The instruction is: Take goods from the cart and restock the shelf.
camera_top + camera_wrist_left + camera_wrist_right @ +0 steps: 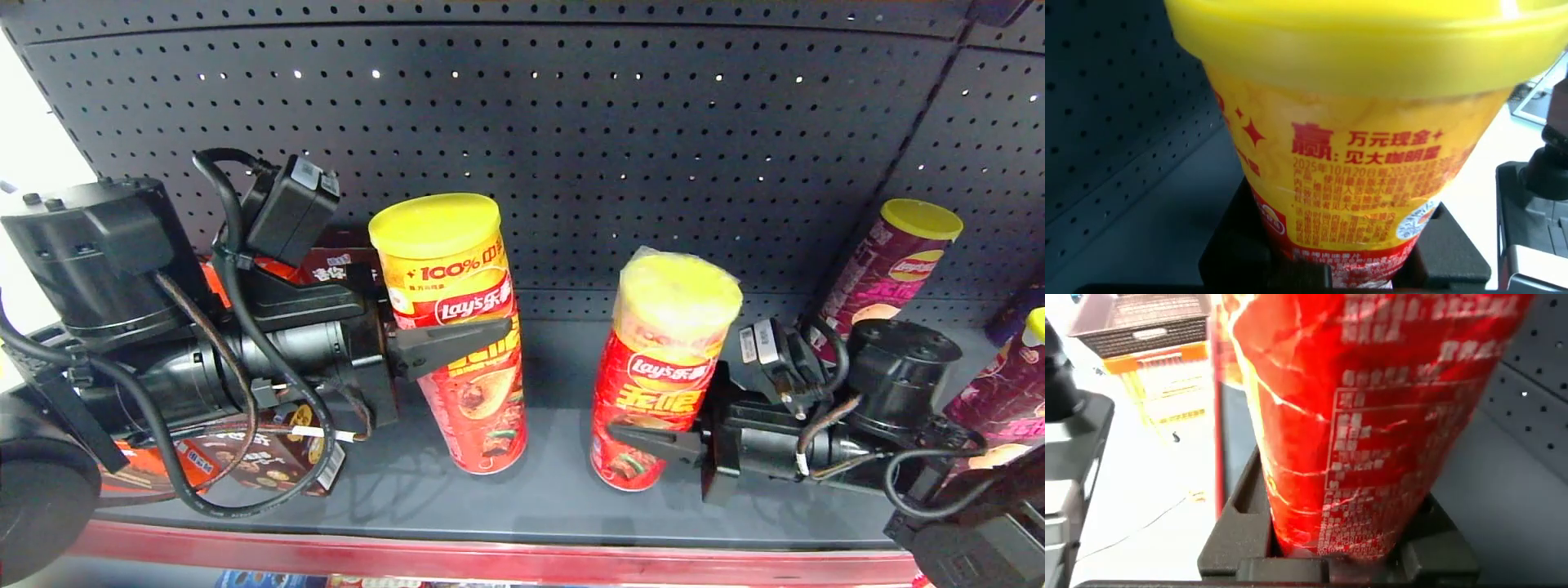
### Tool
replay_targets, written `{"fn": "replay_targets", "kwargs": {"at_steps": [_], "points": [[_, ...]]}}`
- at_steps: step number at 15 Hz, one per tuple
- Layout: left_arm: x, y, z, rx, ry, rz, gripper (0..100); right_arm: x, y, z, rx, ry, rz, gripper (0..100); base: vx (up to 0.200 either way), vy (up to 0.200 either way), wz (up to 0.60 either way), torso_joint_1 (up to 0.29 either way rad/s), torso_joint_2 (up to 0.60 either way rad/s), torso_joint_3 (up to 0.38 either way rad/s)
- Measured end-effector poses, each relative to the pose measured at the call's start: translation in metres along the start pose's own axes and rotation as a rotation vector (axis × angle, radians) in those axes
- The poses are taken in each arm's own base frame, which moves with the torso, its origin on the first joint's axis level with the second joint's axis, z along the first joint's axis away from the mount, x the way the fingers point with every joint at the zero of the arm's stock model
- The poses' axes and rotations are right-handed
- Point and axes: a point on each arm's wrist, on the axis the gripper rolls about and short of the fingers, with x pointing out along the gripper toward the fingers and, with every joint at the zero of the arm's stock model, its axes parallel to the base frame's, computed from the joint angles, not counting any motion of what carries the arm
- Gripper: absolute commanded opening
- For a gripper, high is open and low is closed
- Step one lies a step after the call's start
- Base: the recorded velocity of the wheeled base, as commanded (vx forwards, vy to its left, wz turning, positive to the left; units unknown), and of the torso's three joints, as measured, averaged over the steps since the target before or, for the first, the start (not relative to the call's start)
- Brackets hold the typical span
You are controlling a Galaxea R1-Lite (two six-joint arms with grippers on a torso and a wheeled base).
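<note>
Two red chip cans with yellow lids stand on the grey shelf deck [555, 490]. My left gripper [469, 343] is shut around the middle of the left can [457, 286], coming in from the left. In the left wrist view that left can [1355, 155] sits between the black fingers [1237, 249]. The right can [665, 343] is wrapped in clear film, and my right gripper [649, 437] is shut on its lower part from the right. The right wrist view shows the right can [1372, 433] clamped between dark fingers [1237, 535]. Both cans' bases look level with the deck.
Purple chip cans [890, 261] stand at the shelf's right end, close to the right arm. Cookie boxes [245, 465] lie under and behind the left arm. A black pegboard [571, 122] backs the shelf and a red lip [490, 559] runs along its front. A gap separates the two held cans.
</note>
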Motion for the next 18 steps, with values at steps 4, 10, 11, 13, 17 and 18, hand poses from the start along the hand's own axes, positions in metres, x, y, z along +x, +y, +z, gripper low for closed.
{"fn": "replay_targets", "kwargs": {"at_steps": [4,10,11,13,17,18], "points": [[-0.003,0.002,-0.001,-0.002,0.004,0.015,0,-0.003,0.006,-0.015,0.006,0.002,0.015,0,0.0,0.0,0.0,0.0,0.0,0.0],[-0.006,0.003,-0.001,-0.001,0.002,0.023,0,0.007,-0.001,-0.029,0.025,0.015,0.035,0,0.0,0.0,0.0,0.0,0.0,0.0],[-0.006,0.003,0.0,0.0,0.001,0.023,0,0.009,-0.002,-0.031,0.026,0.016,0.038,0,0.0,0.0,0.0,0.0,0.0,0.0],[-0.006,0.003,0.0,0.001,0.001,0.023,0,0.012,-0.005,-0.035,0.021,0.01,0.047,0,0.0,0.0,0.0,0.0,0.0,0.0],[-0.006,0.003,0.0,0.0,0.001,0.023,0,0.013,-0.006,-0.039,0.023,0.016,0.04,100,0.0,0.0,0.0,0.0,0.0,0.0],[-0.006,0.003,0.0,0.0,0.001,0.024,0,0.012,-0.006,-0.04,0.024,0.018,0.036,100,0.0,0.0,0.0,0.0,0.0,0.0]]}}
